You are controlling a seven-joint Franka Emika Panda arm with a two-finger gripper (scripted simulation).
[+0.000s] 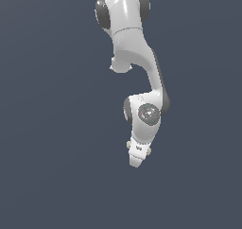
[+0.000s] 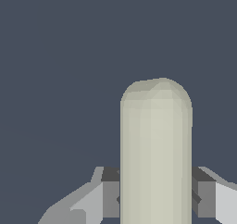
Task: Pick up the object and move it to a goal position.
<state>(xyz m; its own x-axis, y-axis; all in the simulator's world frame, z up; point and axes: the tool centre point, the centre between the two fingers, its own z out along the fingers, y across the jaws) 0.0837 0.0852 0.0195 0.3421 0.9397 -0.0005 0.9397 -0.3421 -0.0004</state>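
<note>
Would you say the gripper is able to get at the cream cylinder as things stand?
Probably yes: in the wrist view the cream cylinder already sits between the gripper fingers, which flank it on both sides with nothing between. Whether they press firmly is hard to tell.

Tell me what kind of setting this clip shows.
Most likely a bare simulated test scene, not a real room: a flat, featureless dark blue-grey background, a smooth white robot arm, and one plain cream rod between the gripper fingers.

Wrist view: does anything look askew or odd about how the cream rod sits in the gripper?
Nothing stands out. The cream rod sits squarely between the fingers of the gripper, rounded end pointing straight out, with no visible tilt or damage.
</note>
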